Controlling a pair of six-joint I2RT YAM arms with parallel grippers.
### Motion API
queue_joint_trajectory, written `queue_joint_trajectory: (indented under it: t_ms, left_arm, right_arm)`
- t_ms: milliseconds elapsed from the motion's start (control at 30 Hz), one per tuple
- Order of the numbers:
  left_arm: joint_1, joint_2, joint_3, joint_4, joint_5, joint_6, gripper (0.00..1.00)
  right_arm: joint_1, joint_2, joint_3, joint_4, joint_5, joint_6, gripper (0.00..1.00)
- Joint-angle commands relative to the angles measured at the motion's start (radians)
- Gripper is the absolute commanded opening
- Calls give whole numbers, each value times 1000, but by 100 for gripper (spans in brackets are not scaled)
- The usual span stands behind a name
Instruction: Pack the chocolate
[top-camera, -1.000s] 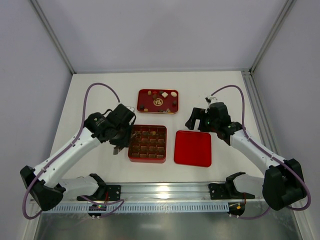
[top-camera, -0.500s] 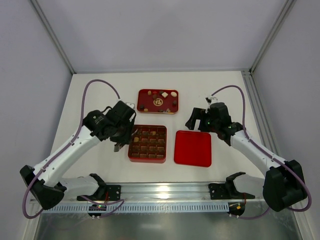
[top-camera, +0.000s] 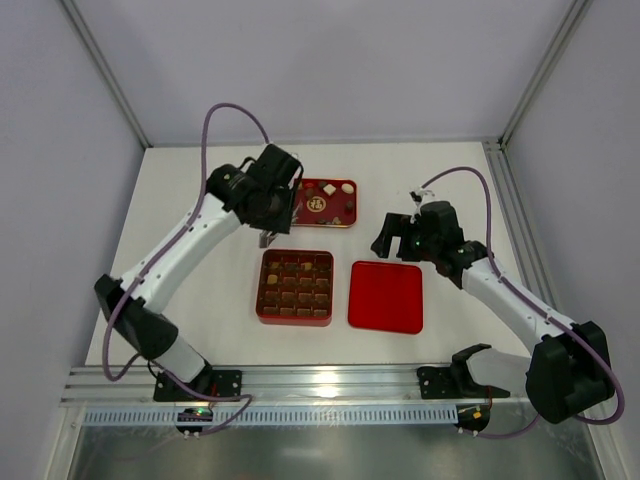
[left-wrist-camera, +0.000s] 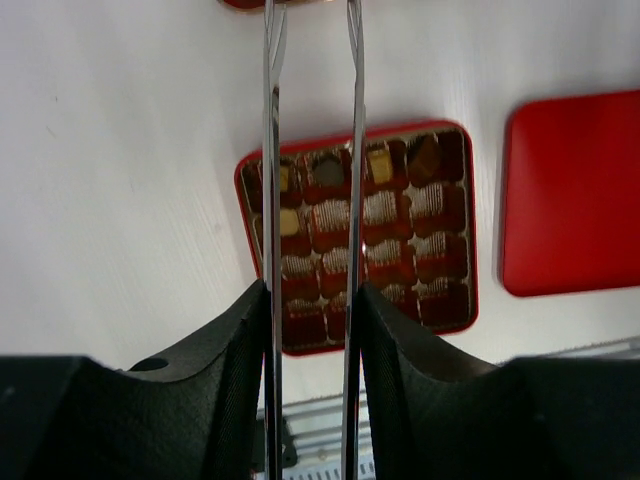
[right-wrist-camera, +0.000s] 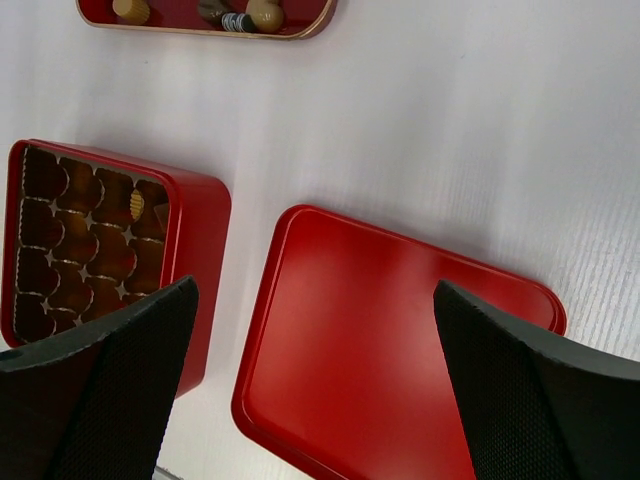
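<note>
Left gripper (left-wrist-camera: 310, 20) is the one doing the work here. Its two thin metal blades (left-wrist-camera: 354, 200) are running parallel with a narrow gap, and I'm not seeing anything between them, though the very tips are running off the top of the wrist view.

I'm reading this as the fetch part of the cycle: it's heading for another piece, not dropping one.

- **Ahead of the tips:** the loose chocolate (top-camera: 328, 188) is sitting in the glossy red rectangular tray (top-camera: 330, 224). It's little rounded and blocky bits in tan, white and dark brown.
- **Under and behind the blades:** the square red box (left-wrist-camera: 472, 250) is showing its brown crinkled-paper cups. A few packed pieces (left-wrist-camera: 380, 163) are filling the row nearest the tips, one more sits at the left end of the next row, and the rest look empty.
- **Off to the blades' right:** the flat, smooth red lid (left-wrist-camera: 570, 190) is lying just beside the box.

Next move, I'm guessing: reach forward over the tray, straddle one piece and pinch gently. Those bits are tiny and probably slippery.

Right gripper (right-wrist-camera: 315, 290) is hanging over the lid with its ribbed black pads spread wide, holding nothing.
</note>
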Motion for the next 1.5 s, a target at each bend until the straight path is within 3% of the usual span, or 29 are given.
queue_joint_trajectory:
  t_ms: [0,167,500,1467]
  left_arm:
    - [46,100,103,73,-11,58,40]
    - [112,297,264,116,26,96,40]
    - [131,580,564,64,39,157,41]
    - [154,707,551,119,74,170,40]
  right_arm:
    - [0,2,61,-7,-7,-35,100]
    - [-4,21,84,-13,-24,-41,100]
    - [-24,57,122,-18,-35,-64,100]
    - [-40,64,95,8,-55,-60,99]
